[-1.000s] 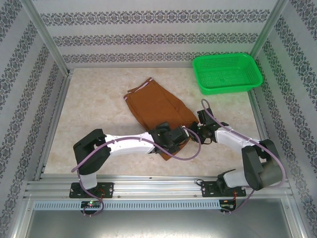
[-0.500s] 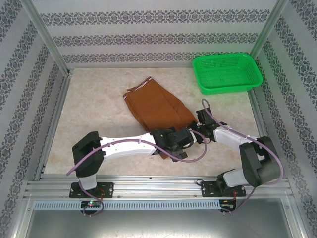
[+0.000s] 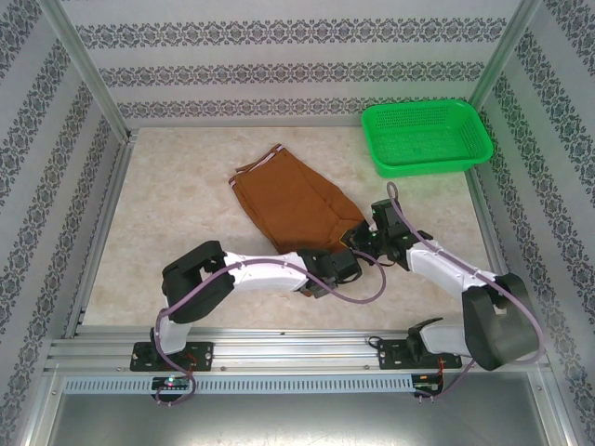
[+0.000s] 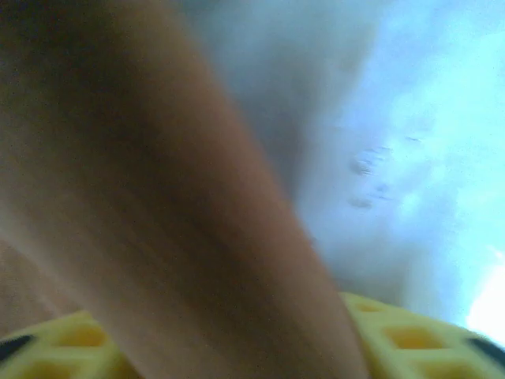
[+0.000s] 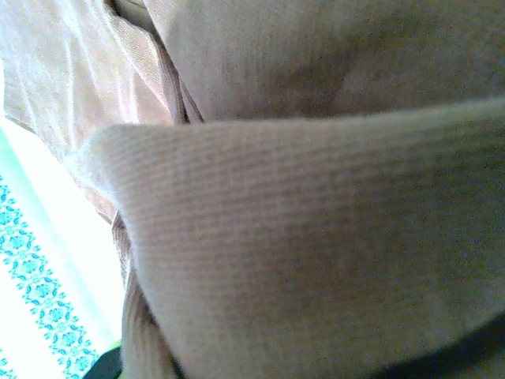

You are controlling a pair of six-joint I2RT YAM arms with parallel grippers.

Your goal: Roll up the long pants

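Observation:
The long pants (image 3: pixel 288 200) lie folded in the middle of the table, rust-brown, with the pale waistband cord at the far end. Both grippers meet at their near right end. My left gripper (image 3: pixel 342 263) reaches in from the left; in the left wrist view blurred brown cloth (image 4: pixel 173 221) runs between its yellow fingers (image 4: pixel 410 339), which are closing on it. My right gripper (image 3: pixel 361 238) is shut on the same end from the right. A thick fold of the ribbed cloth (image 5: pixel 316 237) lies right across its jaws and hides the fingers.
A green mesh basket (image 3: pixel 423 104) stands at the far right corner. Aluminium frame posts and patterned walls ring the beige table (image 3: pixel 167 232). Bare tabletop lies to the left of the pants and in front of them.
My left gripper moved down to the near end of the pants and began to close on the cloth. The right gripper shifted slightly away from me, still shut.

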